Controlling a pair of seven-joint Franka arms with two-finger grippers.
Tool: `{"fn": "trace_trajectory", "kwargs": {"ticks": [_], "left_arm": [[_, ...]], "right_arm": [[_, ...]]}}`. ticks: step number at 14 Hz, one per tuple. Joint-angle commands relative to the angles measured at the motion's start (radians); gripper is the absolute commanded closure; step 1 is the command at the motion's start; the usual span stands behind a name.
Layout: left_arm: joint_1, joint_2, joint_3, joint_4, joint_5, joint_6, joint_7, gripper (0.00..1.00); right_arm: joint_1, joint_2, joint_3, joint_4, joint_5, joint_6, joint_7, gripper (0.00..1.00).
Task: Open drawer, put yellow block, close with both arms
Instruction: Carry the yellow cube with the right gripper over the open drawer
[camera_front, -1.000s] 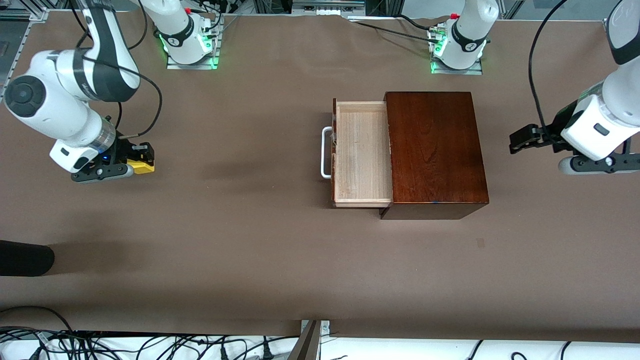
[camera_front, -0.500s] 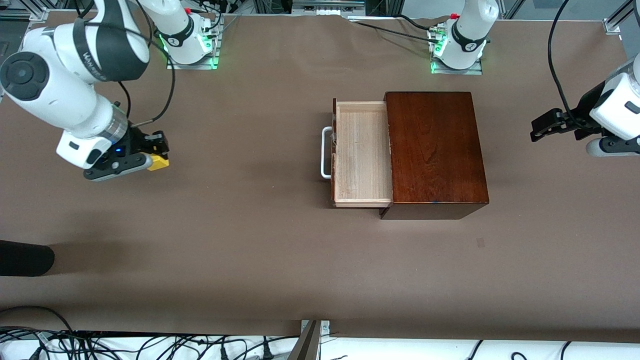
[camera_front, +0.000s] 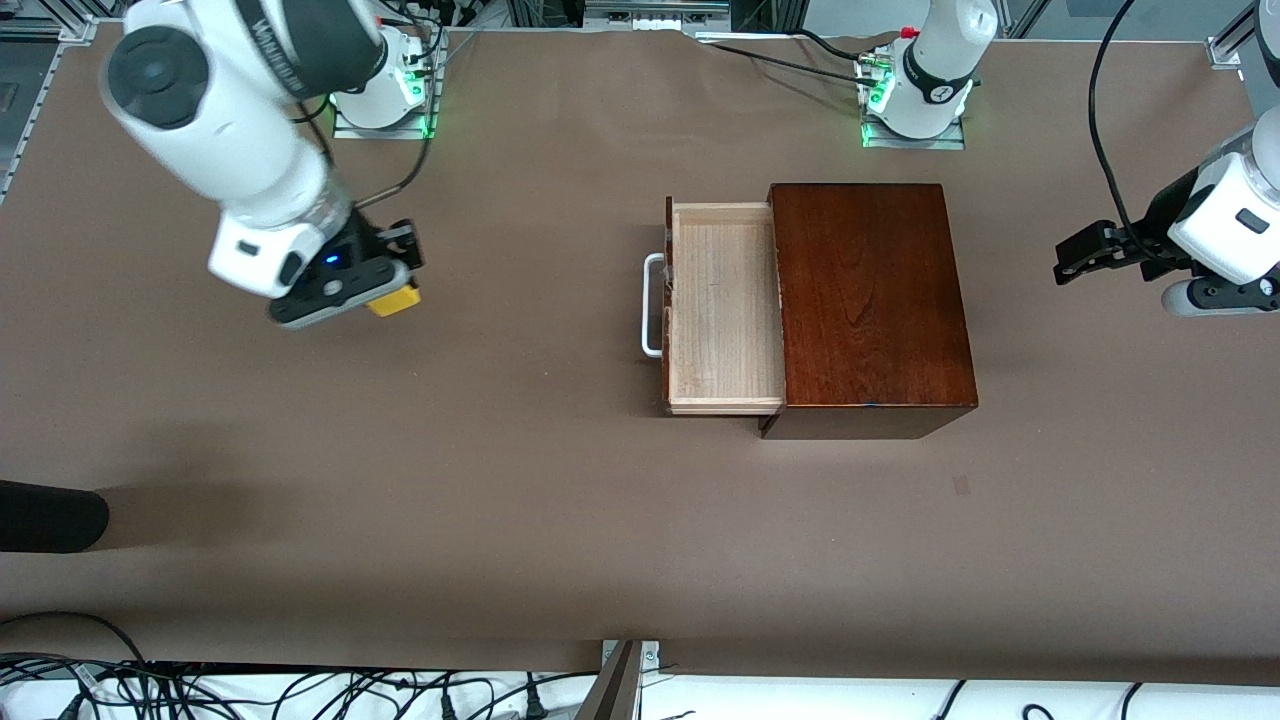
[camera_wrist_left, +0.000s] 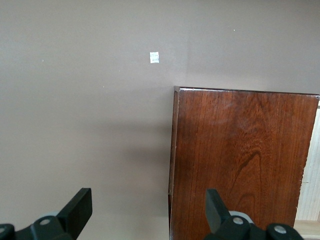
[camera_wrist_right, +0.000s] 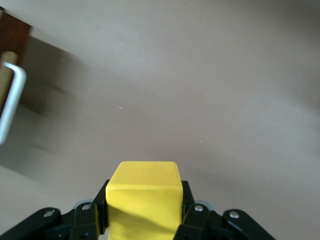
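Brown table (camera_front: 520, 520), drawer (camera_front: 722, 305) pulled out of mahogany box (camera_front: 870, 300). Right gripper (camera_front: 385, 285) clamps the yellow block (camera_front: 395, 300) in the air, now closer to the drawer than a second ago. Left gripper (camera_front: 1085, 255) spread wide, empty, over the table's left-arm end.
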Motion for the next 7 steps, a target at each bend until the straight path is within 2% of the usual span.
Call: {"fn": "trace_trajectory", "kwargs": {"ticks": [1,3,7], "left_arm": [[0.006,-0.007,-0.014,-0.007,0.016,0.008,-0.012,0.0],[0.006,-0.006,-0.014,-0.007,0.016,0.025,-0.012,0.0],[0.006,-0.002,-0.014,-0.007,0.016,0.034,-0.012,0.0]], "right_arm": [[0.082,0.044,-0.002,0.077,0.008,-0.019,0.07,0.82],[0.141,0.089,-0.002,0.152,0.006,-0.028,0.075,0.82],[0.26,0.162,-0.002,0.222,0.003,0.012,0.071,0.82]]}}
